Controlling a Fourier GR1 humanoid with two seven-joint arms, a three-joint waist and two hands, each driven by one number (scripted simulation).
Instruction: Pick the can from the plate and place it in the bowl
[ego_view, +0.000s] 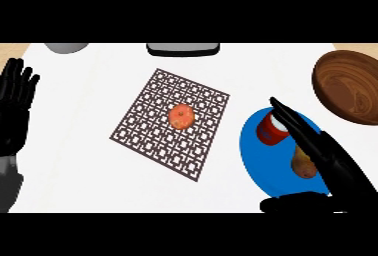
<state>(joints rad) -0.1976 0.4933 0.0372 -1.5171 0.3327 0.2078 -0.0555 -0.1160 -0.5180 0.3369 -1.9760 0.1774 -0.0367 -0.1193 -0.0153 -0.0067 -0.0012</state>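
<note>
Right robot hand (325, 155), fingers straight and close together, hovers over the blue plate (255, 160) beside the red can (270, 131); wooden bowl (351, 90) upper right, patterned mat (148, 125) mid-frame.

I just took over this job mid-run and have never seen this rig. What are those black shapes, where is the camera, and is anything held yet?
The single picture looks steeply down from the robot's head. The black shapes are its hands: the left robot hand rests open at the left edge; the right robot hand hangs open over the round blue plate, holding nothing. On that plate stand a red can and a tan item, partly hidden. A brown wooden bowl sits at upper right; an orange fruit lies on a patterned brown mat.
</note>
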